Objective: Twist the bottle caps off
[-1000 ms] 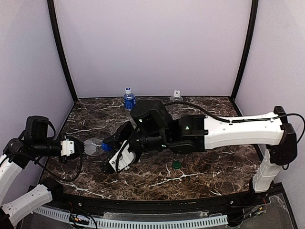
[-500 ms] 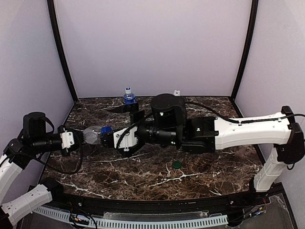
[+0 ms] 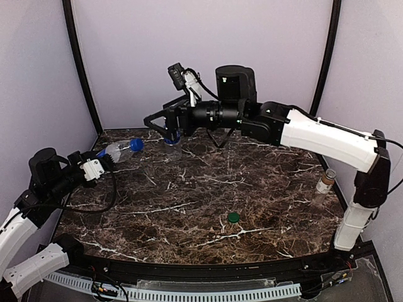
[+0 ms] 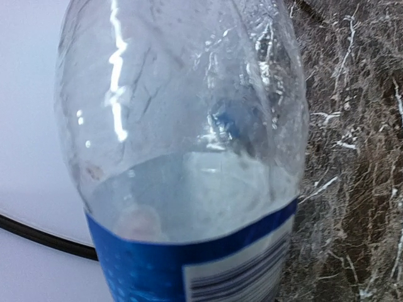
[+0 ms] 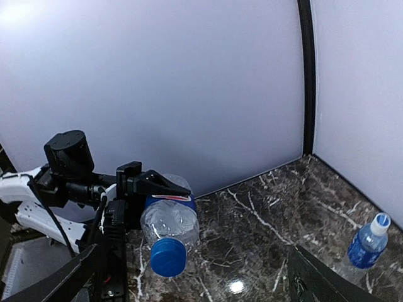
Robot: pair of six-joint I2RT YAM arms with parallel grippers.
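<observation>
- Left gripper jaws clenched on a blue-capped water bottle, far left of the green cap.
- Right gripper jaws spread wide, empty, raised behind that cap.
- Brown bottle stands to its right.

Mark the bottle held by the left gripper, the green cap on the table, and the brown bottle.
held bottle (image 5: 169, 220): right wrist view, on its clear shoulder
green cap (image 3: 233, 217): top external view, on its top face
brown bottle (image 3: 323, 187): top external view, mid body
</observation>
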